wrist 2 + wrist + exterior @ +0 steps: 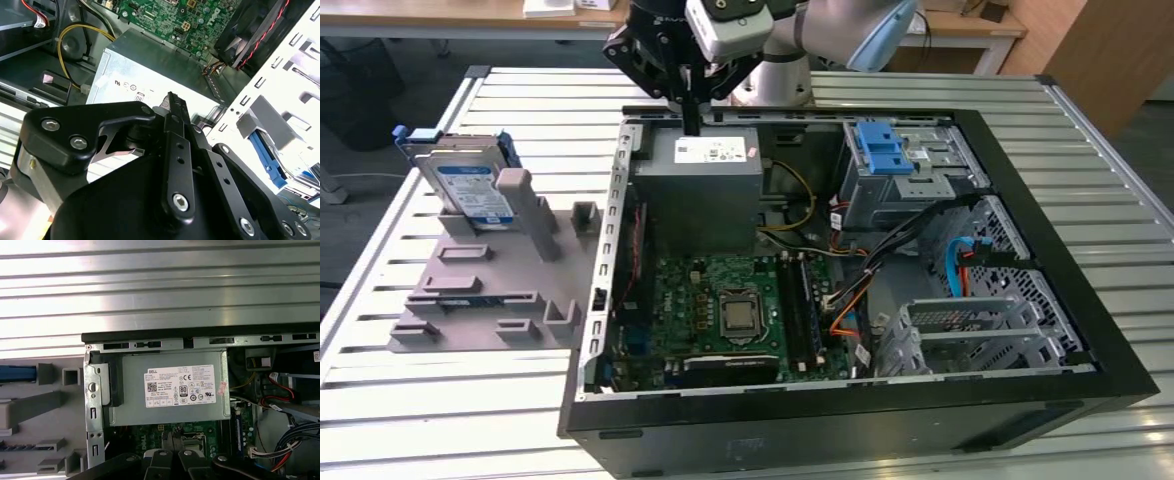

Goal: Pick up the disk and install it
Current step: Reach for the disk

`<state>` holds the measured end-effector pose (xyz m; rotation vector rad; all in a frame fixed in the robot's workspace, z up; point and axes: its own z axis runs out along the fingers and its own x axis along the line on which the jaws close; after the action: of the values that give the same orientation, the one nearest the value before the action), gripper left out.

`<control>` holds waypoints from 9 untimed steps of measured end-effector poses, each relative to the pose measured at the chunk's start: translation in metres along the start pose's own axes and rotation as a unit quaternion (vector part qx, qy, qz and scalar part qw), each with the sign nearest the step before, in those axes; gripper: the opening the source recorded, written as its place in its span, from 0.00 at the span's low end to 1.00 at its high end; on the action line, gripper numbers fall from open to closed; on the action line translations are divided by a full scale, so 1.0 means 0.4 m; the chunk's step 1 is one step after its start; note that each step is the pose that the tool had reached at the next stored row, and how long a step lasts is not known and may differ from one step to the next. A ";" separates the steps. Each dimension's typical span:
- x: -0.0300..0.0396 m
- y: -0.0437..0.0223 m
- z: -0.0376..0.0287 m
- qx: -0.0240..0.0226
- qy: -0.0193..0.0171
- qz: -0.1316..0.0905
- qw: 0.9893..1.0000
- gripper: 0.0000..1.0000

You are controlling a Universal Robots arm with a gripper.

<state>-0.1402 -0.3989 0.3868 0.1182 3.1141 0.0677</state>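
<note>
- While the gripper (691,122) hung over the far wall of the open computer case (854,425) in the exterior view, its black fingers were pressed together into one narrow tip and carried nothing.
- That tip pointed down at the grey power supply (698,190), which sat in the case's far corner on the exterior view's left; whether tip and box touched could not be told.
- In the first wrist view the closed fingers (167,440) lay over the same box, whose white sticker (181,386) faced up.
- The disk (470,190) stood outside the case, well apart from the gripper, off the case's wall on the exterior view's left.
- It stood on edge, silver with a blue-and-white label and a blue bracket, slotted into a grey holder (480,295) that lay just beside the case on the slatted metal table (1107,160).
- Inside the case, the green motherboard (720,310) lay nearer the camera than the power supply, and a blue drive caddy (887,150) sat in the far corner on the exterior view's right.
</note>
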 end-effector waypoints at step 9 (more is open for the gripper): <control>0.006 0.000 0.001 0.000 0.000 0.000 1.000 0.11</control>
<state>-0.1424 -0.3989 0.3865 0.1181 3.1141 0.0676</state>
